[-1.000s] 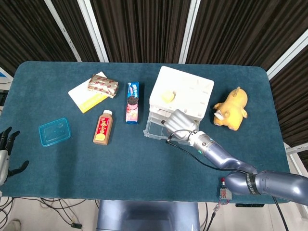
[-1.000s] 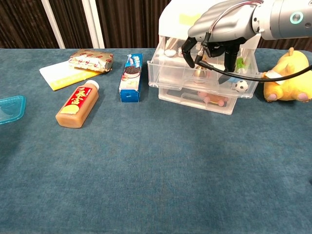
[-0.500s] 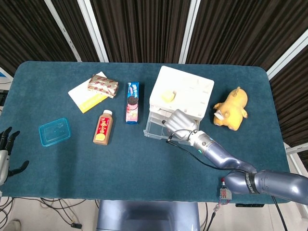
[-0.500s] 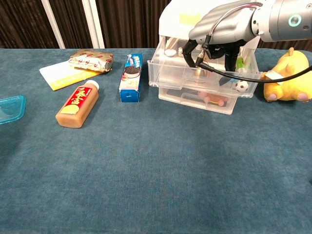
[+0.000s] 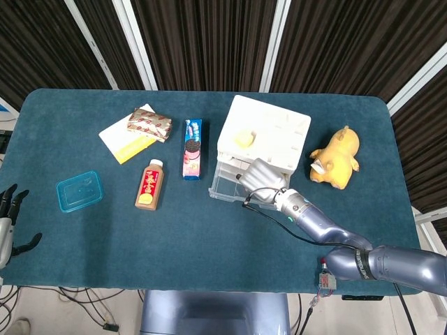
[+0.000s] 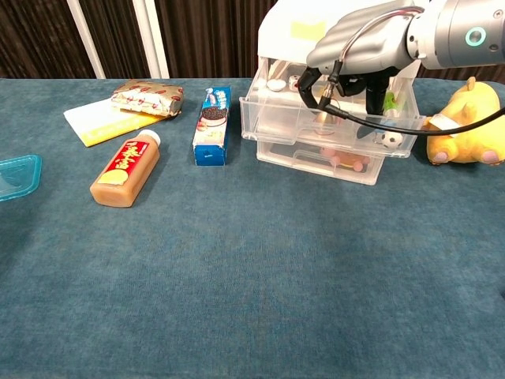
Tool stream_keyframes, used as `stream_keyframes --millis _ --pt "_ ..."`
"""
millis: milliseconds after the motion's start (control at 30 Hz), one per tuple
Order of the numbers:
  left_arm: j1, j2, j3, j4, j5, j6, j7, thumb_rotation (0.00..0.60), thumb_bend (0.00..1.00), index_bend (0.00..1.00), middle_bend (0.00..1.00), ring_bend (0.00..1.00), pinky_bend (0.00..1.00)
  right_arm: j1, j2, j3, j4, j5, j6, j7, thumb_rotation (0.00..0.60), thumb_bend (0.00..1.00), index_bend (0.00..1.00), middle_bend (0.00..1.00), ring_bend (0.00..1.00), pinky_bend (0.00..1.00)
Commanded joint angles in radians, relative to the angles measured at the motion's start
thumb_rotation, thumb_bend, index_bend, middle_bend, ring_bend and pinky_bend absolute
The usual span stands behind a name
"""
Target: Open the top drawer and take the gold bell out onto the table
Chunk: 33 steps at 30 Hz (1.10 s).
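Two hands show, and the nearer is the left hand [image 5: 10, 222], idle at the table's near left edge with its fingers apart and nothing in them. Farther in lies the blue-green table [image 6: 237, 268], with a teal lidded container [image 5: 79, 190] and a brown drink bottle [image 6: 126, 170] lying on its side. Beyond those lie a cookie box [image 6: 213, 125], a patterned snack packet [image 6: 147, 96] and a yellow card [image 6: 102, 120] partly under it. Right of centre stands the clear drawer unit [image 6: 316, 150] with its white top; its top drawer [image 6: 331, 118] is pulled out. The right hand [image 6: 355, 51] reaches down into that drawer, fingers curled in among the contents; whether they grip anything cannot be told. A brassy rounded shape just below the fingers may be the gold bell [image 6: 322, 116], inside the drawer. A small soccer ball [image 6: 386, 139] sits at the drawer's front right. A yellow plush toy [image 6: 465, 126] lies to the right of the unit.
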<state>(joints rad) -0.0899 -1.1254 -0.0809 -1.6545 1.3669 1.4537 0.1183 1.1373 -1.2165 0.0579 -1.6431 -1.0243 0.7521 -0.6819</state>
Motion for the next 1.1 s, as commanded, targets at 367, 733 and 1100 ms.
stream_keyframes --millis 367,733,1100 --pt "0.0 0.0 0.0 0.0 0.0 0.001 -0.002 0.6 0.19 0.1 0.0 0.0 0.0 0.006 -0.007 0.003 0.001 0.013 0.001 -0.002 0.6 0.2 0.42 1.0 1.0 1.0" --pt "0.0 0.001 -0.001 0.0 -0.001 0.001 -0.003 0.6 0.19 0.1 0.0 0.0 0.0 0.01 -0.026 -0.002 0.021 0.015 0.011 -0.018 0.6 0.27 0.43 1.0 1.0 1.0" --pt "0.0 0.002 -0.001 -0.002 -0.003 0.0 -0.002 0.6 0.19 0.1 0.0 0.0 0.0 0.012 -0.027 -0.005 0.023 0.021 0.014 -0.026 0.6 0.29 0.44 1.0 1.0 1.0"
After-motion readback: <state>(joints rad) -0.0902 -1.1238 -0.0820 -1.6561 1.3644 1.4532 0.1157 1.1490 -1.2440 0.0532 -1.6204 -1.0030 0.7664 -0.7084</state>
